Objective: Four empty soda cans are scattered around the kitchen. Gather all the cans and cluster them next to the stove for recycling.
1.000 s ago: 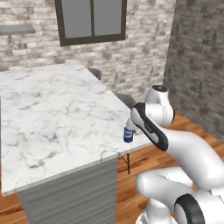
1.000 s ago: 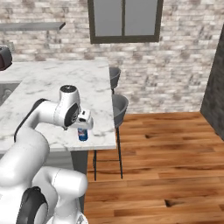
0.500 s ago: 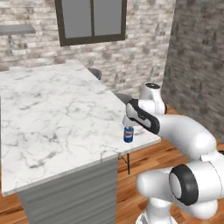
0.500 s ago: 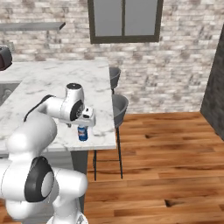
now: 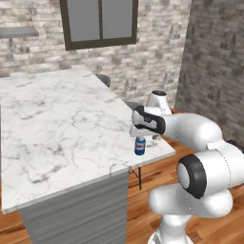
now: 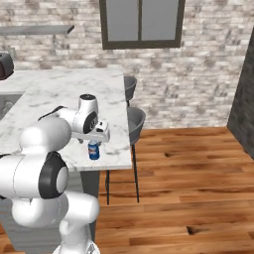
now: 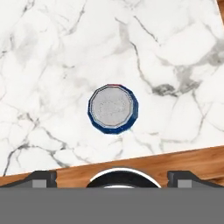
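A blue soda can (image 5: 139,146) with a silver top stands upright on the white marble island (image 5: 57,109), near its corner by the wood floor. My gripper (image 5: 139,135) hangs just above the can, pointing down at it, open and apart from it. From the other side the soda can (image 6: 93,149) sits under the gripper (image 6: 94,140). Looking straight down, the can's round top (image 7: 113,108) lies centred between my spread gripper (image 7: 113,177) fingertips (image 7: 43,177). The stove is out of view.
The island's edge (image 6: 106,163) runs close beside the can, with wood floor (image 6: 188,173) below. Two grey stools (image 6: 135,119) stand along that side. A dark appliance (image 6: 4,64) sits at the far left. A brick wall with a window closes the back.
My hand has risen from beside the can to a spot above it, and the arm's elbow has swung outward. The can has stayed put and the jaws stayed open.
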Robot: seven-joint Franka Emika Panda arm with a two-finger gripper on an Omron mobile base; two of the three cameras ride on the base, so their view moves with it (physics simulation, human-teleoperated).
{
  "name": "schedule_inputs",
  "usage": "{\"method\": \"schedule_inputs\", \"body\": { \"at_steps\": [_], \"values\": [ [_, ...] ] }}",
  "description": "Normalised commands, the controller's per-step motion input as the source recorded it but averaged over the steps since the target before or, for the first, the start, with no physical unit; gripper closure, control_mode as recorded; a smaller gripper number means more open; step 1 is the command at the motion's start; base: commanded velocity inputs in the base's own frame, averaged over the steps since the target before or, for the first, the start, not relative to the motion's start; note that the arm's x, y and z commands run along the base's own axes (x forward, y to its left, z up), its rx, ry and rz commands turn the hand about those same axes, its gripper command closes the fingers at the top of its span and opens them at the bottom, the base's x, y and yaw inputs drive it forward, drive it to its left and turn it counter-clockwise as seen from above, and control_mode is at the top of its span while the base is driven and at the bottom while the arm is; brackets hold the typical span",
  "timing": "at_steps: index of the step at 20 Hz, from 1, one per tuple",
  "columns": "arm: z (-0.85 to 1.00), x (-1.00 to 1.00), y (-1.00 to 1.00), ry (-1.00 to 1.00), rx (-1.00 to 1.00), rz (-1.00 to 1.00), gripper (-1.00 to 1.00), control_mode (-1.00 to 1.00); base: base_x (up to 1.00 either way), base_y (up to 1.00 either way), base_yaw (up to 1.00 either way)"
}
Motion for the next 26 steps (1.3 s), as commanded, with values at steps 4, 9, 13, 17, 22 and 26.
{"method": "schedule_inputs", "body": {
  "at_steps": [4,9,13,17,22,26],
  "values": [
    [-0.25,0.23,0.03,0.02,0.00,0.00,-1.00,-1.00,0.00,0.00,0.00],
    [-0.17,0.30,0.01,0.01,0.00,0.00,-1.00,-1.00,0.00,0.00,0.00],
    [-0.19,0.27,0.03,0.00,0.00,0.00,-1.00,-1.00,0.00,0.00,0.00],
    [-0.19,0.21,0.04,0.00,0.00,0.00,-1.00,-1.00,0.00,0.00,0.00],
    [-0.18,0.12,0.01,0.00,0.00,0.00,-1.00,-1.00,0.00,0.00,0.00],
    [-0.15,0.03,0.05,0.00,0.00,0.00,-1.00,-1.00,0.00,0.00,0.00]
  ]
}}
